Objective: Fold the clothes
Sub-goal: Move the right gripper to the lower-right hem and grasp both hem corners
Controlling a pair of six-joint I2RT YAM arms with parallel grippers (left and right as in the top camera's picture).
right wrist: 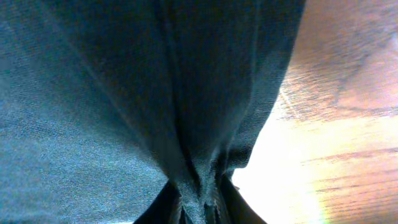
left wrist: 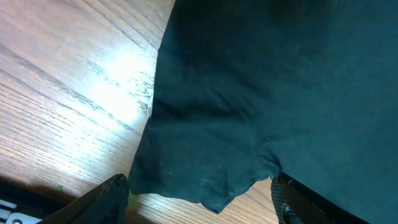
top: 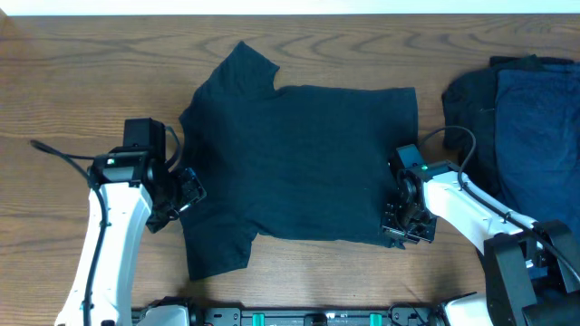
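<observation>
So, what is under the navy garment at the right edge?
A black garment shows beneath the navy garment, sticking out toward the T-shirt. The rest is covered.

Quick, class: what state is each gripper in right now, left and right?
Left gripper: open, holding nothing.
Right gripper: closed, pinching the T-shirt at its edge.

Overhead looks straight down from high up, taking in the whole table [top: 72, 54] and T-shirt [top: 308, 154]; left wrist looks down close on its edge; right wrist closer still, cloth nearly filling frame; all three share the shirt.
</observation>
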